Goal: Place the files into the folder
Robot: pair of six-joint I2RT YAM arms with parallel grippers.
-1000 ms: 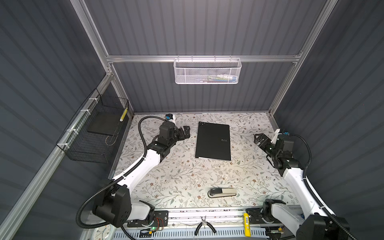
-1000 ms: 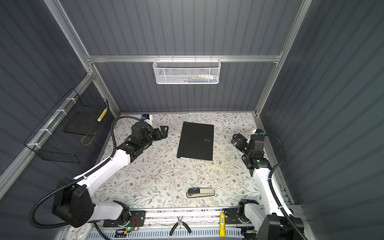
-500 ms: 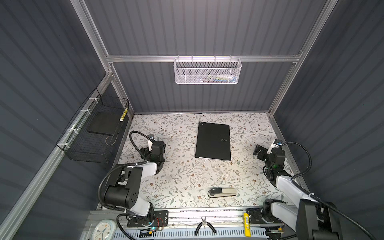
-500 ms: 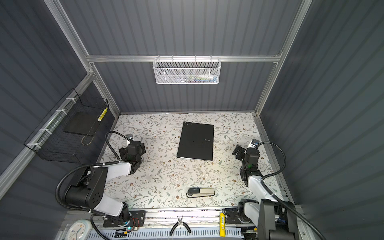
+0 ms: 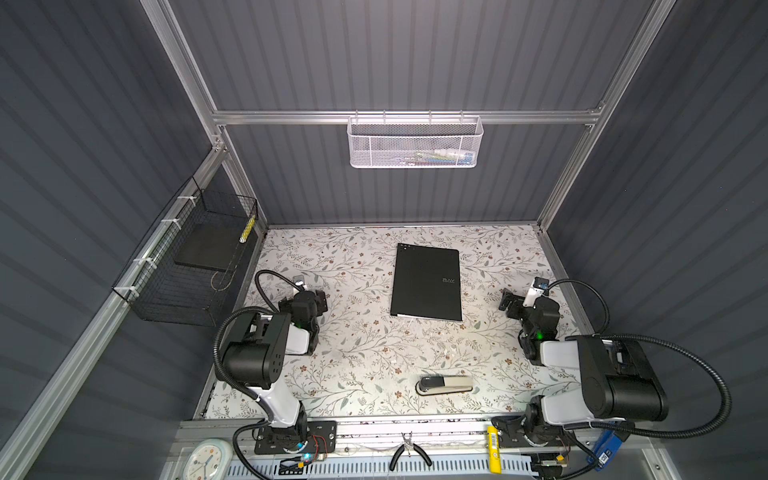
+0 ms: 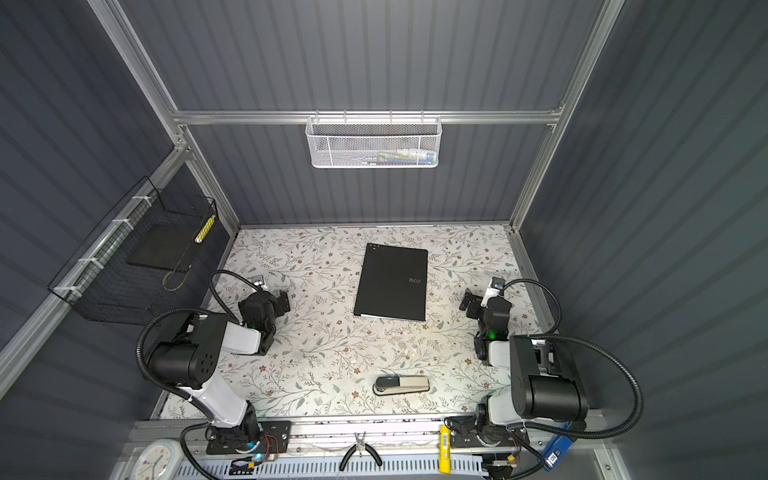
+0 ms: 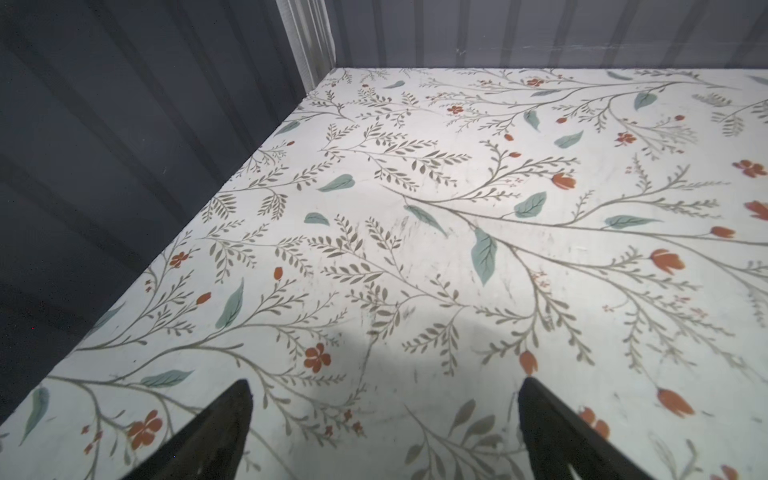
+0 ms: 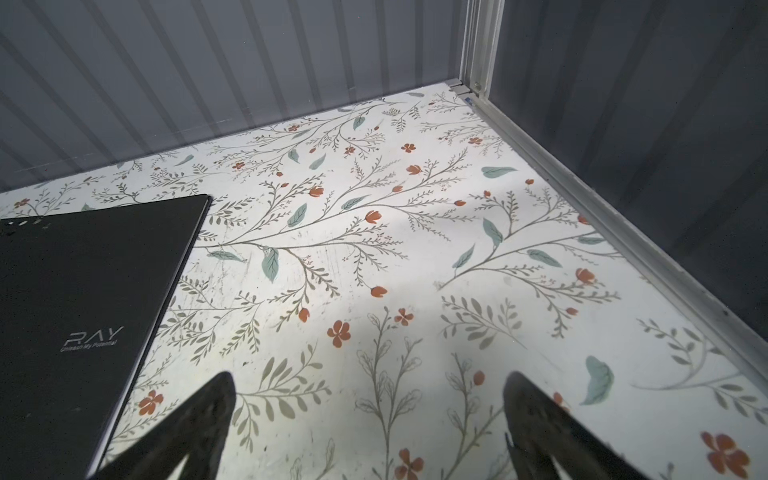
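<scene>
Here, in both top views, a black wire basket [image 5: 183, 266] hangs at the left edge with a dark slab [image 5: 205, 249] inside. Right of it the left arm [image 5: 257, 353] is folded low over the flowered table [image 5: 365, 345], close to the left wall. Its wrist view shows the left gripper [image 7: 384, 387]: the fingers [image 7: 224, 428] stand wide apart with bare table between them.

The folder [image 5: 427, 286] lies closed and flat in the upper middle of the table, well apart from both arms and with open table on every side. A thin pale strip at its lower edge is too small to identify. Lower, near the front edge, lies a stapler [image 5: 444, 384].

At the right, the right arm [image 5: 615, 374] is folded too. In its wrist view the right gripper [image 8: 370, 377] is spread just as wide, holding nothing. There the folder, cut off by the left edge, shows "RAY" plainly.
</scene>
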